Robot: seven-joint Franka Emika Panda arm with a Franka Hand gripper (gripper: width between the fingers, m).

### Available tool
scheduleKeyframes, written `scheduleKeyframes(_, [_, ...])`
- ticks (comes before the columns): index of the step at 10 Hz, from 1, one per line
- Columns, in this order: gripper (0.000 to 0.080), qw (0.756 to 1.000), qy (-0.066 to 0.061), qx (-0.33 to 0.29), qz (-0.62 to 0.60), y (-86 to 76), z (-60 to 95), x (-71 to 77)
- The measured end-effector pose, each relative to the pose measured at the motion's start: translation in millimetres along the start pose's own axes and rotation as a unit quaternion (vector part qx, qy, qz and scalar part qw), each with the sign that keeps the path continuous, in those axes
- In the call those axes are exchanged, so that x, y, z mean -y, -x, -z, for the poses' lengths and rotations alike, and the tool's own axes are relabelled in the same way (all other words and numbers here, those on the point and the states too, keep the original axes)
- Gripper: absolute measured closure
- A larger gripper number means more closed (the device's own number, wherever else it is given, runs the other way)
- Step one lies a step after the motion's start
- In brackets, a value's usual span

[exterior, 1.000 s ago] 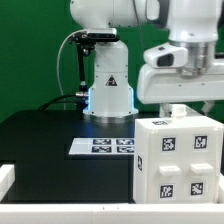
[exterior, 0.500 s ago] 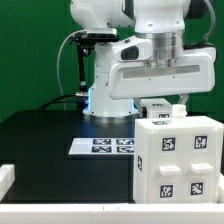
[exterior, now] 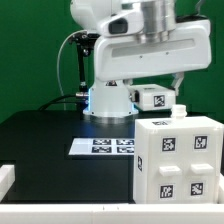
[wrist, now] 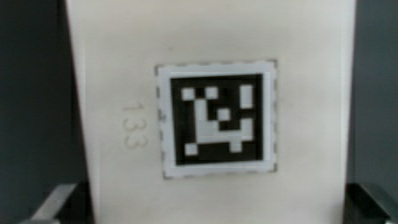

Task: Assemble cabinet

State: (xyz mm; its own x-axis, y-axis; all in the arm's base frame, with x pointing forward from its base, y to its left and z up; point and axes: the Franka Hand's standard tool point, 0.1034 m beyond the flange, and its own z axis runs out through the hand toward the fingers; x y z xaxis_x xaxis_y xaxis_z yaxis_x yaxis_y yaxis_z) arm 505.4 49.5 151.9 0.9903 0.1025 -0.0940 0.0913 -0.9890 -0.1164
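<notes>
The white cabinet box [exterior: 176,160] stands at the exterior view's lower right, with marker tags on its top and front. Above its far left corner hangs a smaller white cabinet piece [exterior: 150,97] with two tags, clear of the box. My gripper [exterior: 156,90] is shut on this piece from above. In the wrist view the same piece [wrist: 125,90] fills the picture, a tag facing the camera. It sits between my two dark fingers [wrist: 54,205], which press on its two sides.
The marker board [exterior: 100,146] lies flat on the black table [exterior: 40,140], to the left of the box. The robot's white base [exterior: 110,90] stands behind it, and a white ledge [exterior: 6,176] sits at the left edge.
My gripper has moved from above the box's top toward the exterior view's left and then upward. The small white piece has risen with it and now hangs above the box.
</notes>
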Motion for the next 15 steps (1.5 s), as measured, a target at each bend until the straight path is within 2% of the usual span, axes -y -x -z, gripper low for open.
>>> scheduleKeyframes(1, [0.0241,1.0,0.003,0.018,-0.022,-0.1,4.9,13.8])
scheduleKeyframes(4, [0.0241,1.0,0.004,0.02,-0.006,0.0,3.4,9.0])
scheduleKeyframes(5, [0.0241,0.999,0.015,0.033,0.01,-5.6,19.2,5.7])
scheduleKeyframes(7, [0.0241,0.999,0.009,0.029,0.013,-43.5,56.5,6.3])
scheduleKeyframes(8, [0.0241,1.0,0.007,0.019,0.014,-61.1,64.9,6.6])
scheduleKeyframes(12, [0.0241,1.0,0.007,0.018,0.018,-63.6,60.4,5.7])
scheduleKeyframes(14, [0.0241,1.0,0.003,-0.007,0.027,-111.2,67.7,4.6])
scheduleKeyframes(15, [0.0241,0.999,0.004,-0.018,0.03,-123.3,70.5,8.5])
